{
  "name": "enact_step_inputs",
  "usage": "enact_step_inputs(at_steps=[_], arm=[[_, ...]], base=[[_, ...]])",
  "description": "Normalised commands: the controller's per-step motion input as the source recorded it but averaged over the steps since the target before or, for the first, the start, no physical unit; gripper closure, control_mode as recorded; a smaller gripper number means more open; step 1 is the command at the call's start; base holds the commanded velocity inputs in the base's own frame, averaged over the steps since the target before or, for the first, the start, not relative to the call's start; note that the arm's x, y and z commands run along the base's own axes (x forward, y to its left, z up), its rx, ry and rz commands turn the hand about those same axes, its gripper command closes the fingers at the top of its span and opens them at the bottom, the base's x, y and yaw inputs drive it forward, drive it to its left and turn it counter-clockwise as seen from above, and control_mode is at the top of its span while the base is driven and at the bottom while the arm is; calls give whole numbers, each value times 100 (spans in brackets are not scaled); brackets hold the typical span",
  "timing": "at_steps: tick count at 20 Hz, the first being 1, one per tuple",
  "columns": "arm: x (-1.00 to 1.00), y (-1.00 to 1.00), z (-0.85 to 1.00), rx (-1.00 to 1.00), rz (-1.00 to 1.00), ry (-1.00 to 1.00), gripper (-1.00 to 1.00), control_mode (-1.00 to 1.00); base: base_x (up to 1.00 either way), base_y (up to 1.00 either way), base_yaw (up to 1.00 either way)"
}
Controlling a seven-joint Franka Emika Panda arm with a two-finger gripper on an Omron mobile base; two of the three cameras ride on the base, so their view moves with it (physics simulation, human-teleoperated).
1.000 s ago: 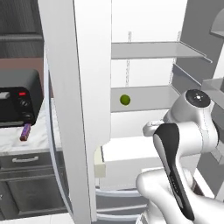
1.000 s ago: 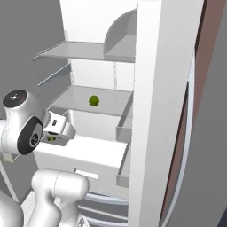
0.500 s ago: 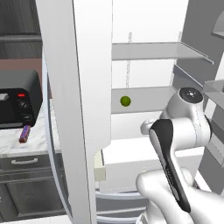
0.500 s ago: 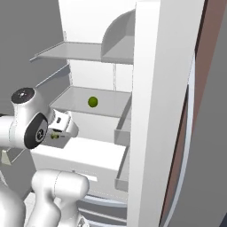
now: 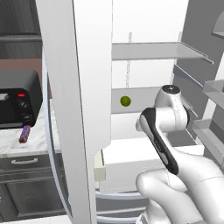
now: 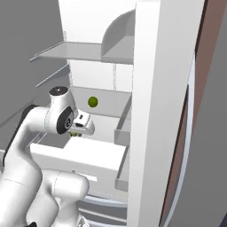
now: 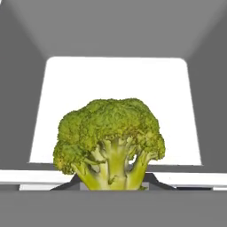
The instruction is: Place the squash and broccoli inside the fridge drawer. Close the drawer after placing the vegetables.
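One knobbly broccoli (image 7: pixel 109 142) — hand-held above smooth white fridge drawer (image 7: pixel 115 84).

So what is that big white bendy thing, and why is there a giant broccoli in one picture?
The white bendy thing is a robot arm working at an open fridge. Two pictures come from cameras riding behind the arm, one on its left and one on its right, so they show the same fridge from two sides. The third comes from a camera on the arm's hand, looking along its end effector.

The broccoli looks giant only because that camera is right next to it. The end effector is holding it above the white fridge drawer, which is pulled open. In the right picture it shows as a tiny green bit.

A round green ball sits on a fridge shelf. Outside, on the counter, lies a purple bar beside a black oven.
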Motion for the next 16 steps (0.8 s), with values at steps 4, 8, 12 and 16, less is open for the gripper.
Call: enact_step_inputs(at_steps=[4, 8, 12, 16], arm=[[34, -10, -68, 0, 0, 1, 100, -100], [21, -4, -77, -4, 0, 0, 100, -100], [15, 0, -76, -5, 1, 0, 100, -100], [7, 0, -67, -3, 2, 0, 100, -100]], base=[[0, 0, 0], [0, 0, 0], [0, 0, 0], [0, 0, 0]])
